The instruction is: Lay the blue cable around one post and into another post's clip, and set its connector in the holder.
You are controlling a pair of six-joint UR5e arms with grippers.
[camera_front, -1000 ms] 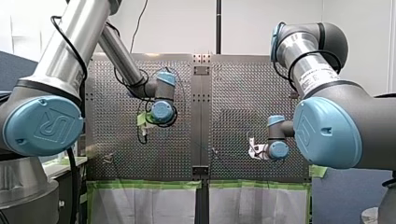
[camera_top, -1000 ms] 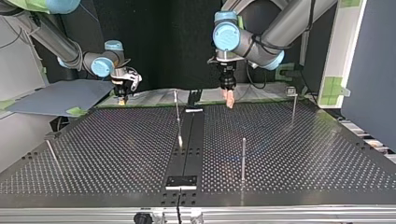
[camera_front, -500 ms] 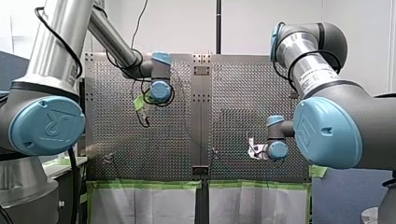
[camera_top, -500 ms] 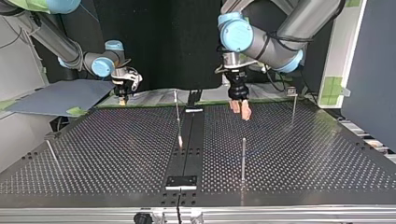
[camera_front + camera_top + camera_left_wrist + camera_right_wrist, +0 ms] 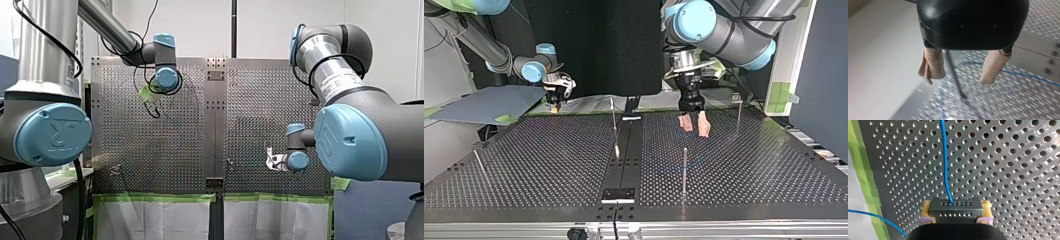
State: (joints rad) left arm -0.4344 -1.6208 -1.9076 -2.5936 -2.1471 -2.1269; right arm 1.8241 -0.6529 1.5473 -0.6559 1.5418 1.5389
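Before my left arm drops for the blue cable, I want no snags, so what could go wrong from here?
The open left gripper has a thin metal post showing between its beige padded fingers; a drop slightly off line could strike it. The thin blue cable lies flat on the perforated metal table, so the fingers may close on nothing. The right gripper holds the grey perforated connector block; a hard tug might shift it.

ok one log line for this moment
left end effector: open, beige pads, empty, above perforated metal table | right end effector: shut on grey metal connector of thin blue cable
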